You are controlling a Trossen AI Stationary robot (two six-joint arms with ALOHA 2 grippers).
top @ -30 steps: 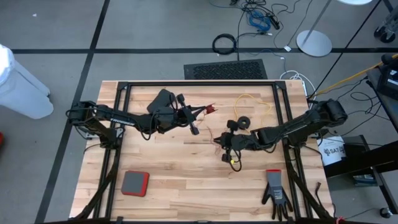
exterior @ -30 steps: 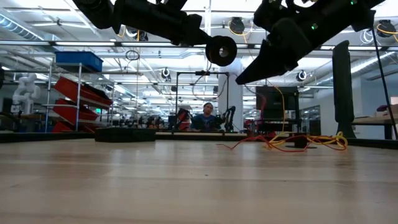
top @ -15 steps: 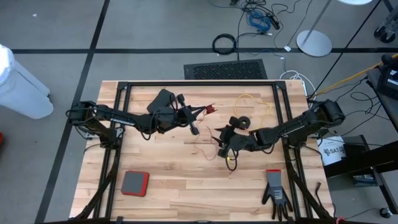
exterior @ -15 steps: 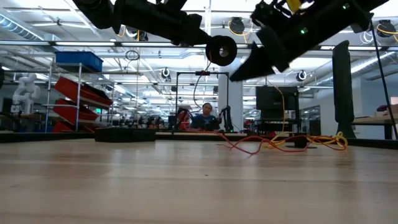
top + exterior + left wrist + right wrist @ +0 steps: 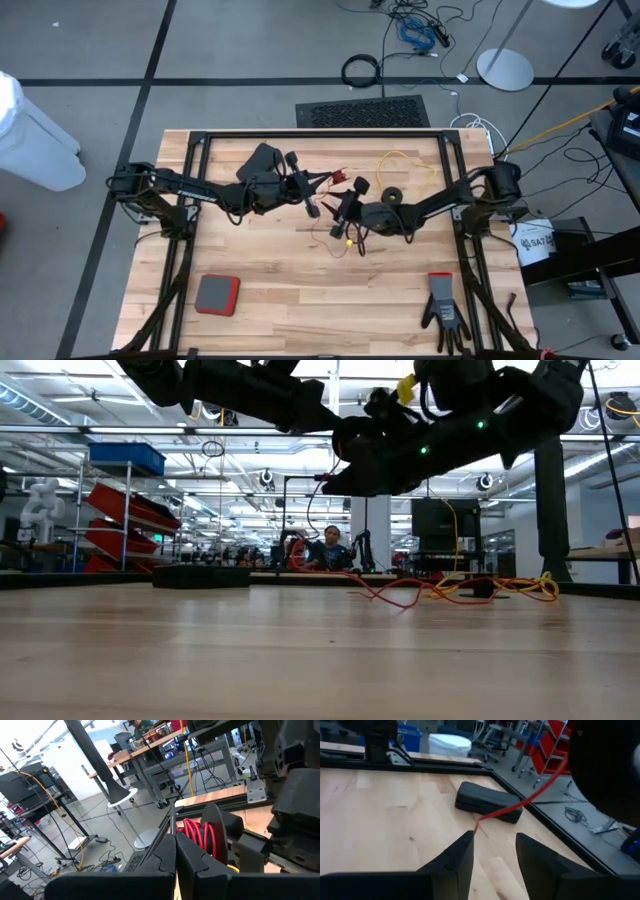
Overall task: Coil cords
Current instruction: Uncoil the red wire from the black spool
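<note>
The wooden table (image 5: 280, 270) has a black metal frame along its rim, and most of its near half lies bare: only a grey pad with a red edge (image 5: 216, 294) near the left front corner and a dark glove (image 5: 441, 305) near the right front corner sit there. The crowded part is the far middle.

The left arm reaches in from the left edge, stretched low and almost level, with the left gripper (image 5: 310, 196) above the far centre of the table. Its fingers (image 5: 172, 852) are pressed together, pinching the thin edge of a reel. Just ahead of them in the wrist view is this round black reel wound with red cord (image 5: 206, 831).

The right arm comes from the right edge, angled across toward the middle, so that the right gripper (image 5: 349, 208) hangs close to the left one. Its fingers (image 5: 457, 857) are spread apart with nothing between them, and a thin red cord (image 5: 520, 802) hangs in the air beyond them, running up to the reel in the left gripper.

The yellow cord (image 5: 408, 164) lies in loose loops on the far right part of the table, beside a small round black reel (image 5: 392, 197). From table height it shows tangled with red wire.
</note>
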